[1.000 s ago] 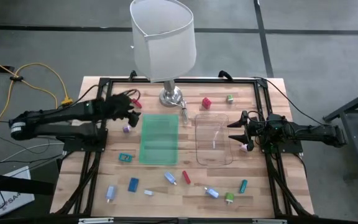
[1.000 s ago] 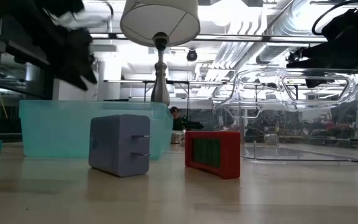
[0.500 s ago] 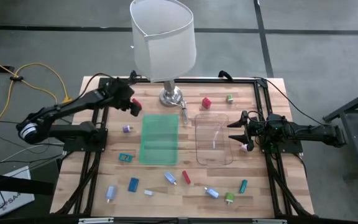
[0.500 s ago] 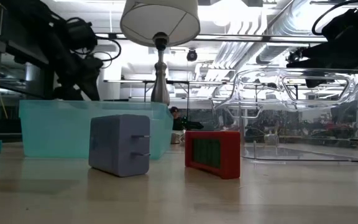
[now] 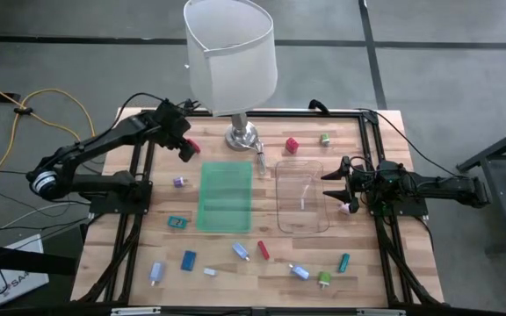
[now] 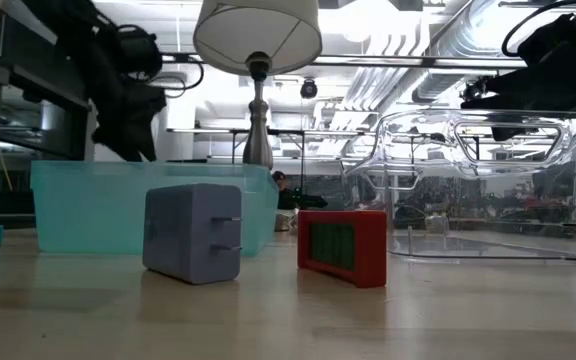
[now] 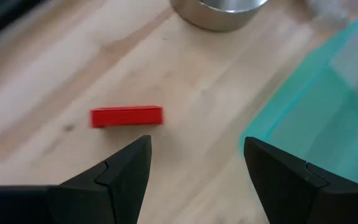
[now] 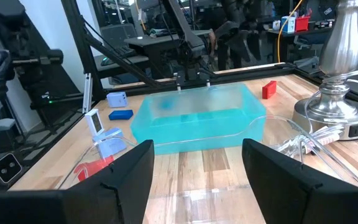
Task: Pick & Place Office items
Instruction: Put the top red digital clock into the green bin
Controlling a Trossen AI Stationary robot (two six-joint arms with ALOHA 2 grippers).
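Observation:
My left gripper (image 5: 185, 149) (image 7: 194, 146) stands open above the table's far left, pointing steeply down. A flat red piece (image 7: 127, 116) (image 5: 193, 146) lies on the wood just beyond its fingertips, untouched. Other office items lie scattered: a purple one (image 5: 178, 182), a teal one (image 5: 177, 223), a blue one (image 5: 188, 260), a red one (image 5: 263, 251), and a magenta cube (image 5: 292, 145). My right gripper (image 5: 328, 182) (image 8: 197, 146) waits open and level at the right side of the clear tray (image 5: 303, 197).
A lamp stands at the far middle, its metal base (image 5: 242, 136) close to my left gripper. A green translucent bin (image 5: 225, 197) lies mid-table left of the clear tray. More small pieces, among them a green one (image 5: 324, 279), lie along the near edge. A black frame rims the table.
My left gripper has swung toward the table's far edge and the lamp base, turning about its wrist as it went. It now stands over the red piece and has stayed open.

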